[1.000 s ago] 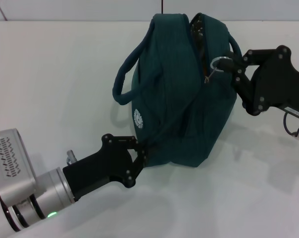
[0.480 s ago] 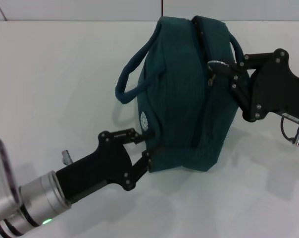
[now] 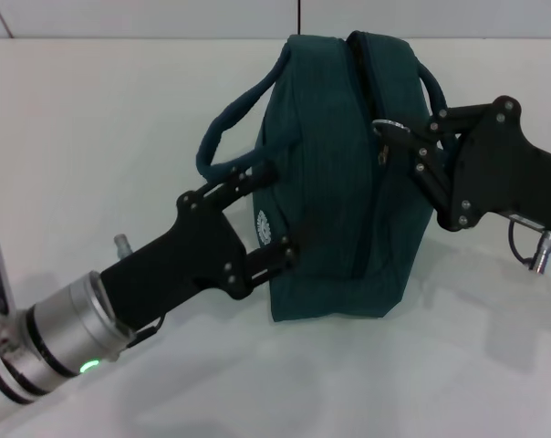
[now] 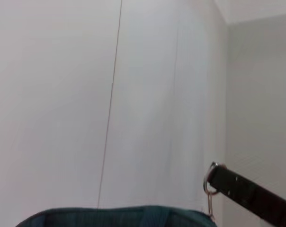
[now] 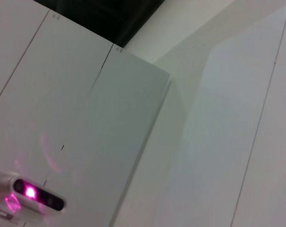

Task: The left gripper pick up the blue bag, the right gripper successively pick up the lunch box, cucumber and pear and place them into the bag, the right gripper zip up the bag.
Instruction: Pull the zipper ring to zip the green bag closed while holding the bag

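We hold the blue bag [image 3: 339, 182] steady, left gripper [image 3: 271, 219] released from its side, right gripper [image 3: 399, 137] seemingly pinching the zipper ring [image 3: 386, 127], which could slip if tugged off-line.

Teal bag [image 3: 344, 173] upright on table, partly zipped.

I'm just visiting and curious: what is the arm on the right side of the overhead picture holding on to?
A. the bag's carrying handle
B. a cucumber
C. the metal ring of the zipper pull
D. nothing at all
C: the right gripper is pinched on the zipper pull ring at the top of the bag.
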Robot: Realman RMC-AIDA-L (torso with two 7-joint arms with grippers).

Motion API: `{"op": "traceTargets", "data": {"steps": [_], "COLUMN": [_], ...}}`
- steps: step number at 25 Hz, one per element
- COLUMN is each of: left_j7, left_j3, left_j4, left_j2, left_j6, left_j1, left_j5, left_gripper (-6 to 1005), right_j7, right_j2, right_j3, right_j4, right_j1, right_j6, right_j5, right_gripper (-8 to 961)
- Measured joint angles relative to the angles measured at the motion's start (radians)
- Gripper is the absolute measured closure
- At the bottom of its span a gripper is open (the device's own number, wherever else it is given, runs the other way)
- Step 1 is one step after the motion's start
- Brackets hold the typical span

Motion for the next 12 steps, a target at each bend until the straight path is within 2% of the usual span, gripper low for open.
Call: {"op": "traceTargets", "data": {"steps": [3,12], "left_j7": [-0.02,-0.074], "left_j3": [0.0,0.0], "left_j4": [-0.007,-0.007], "left_j2": [0.0,0.0], "left_j6": [0.002,0.003], "left_j1": [-0.016,-0.026], "left_j5": [-0.008,-0.016], "left_gripper": [270,225], "right_j7": [-0.004,-0.002], "right_j2": [0.0,0.0], "right_j3": [-0.003,-0.011], "right_j4": [0.001,0.002], "right_j1": [0.0,0.0], "right_j6": [0.002,0.0], "right_j5": [0.003,0.003], "right_gripper": [933,934]}}
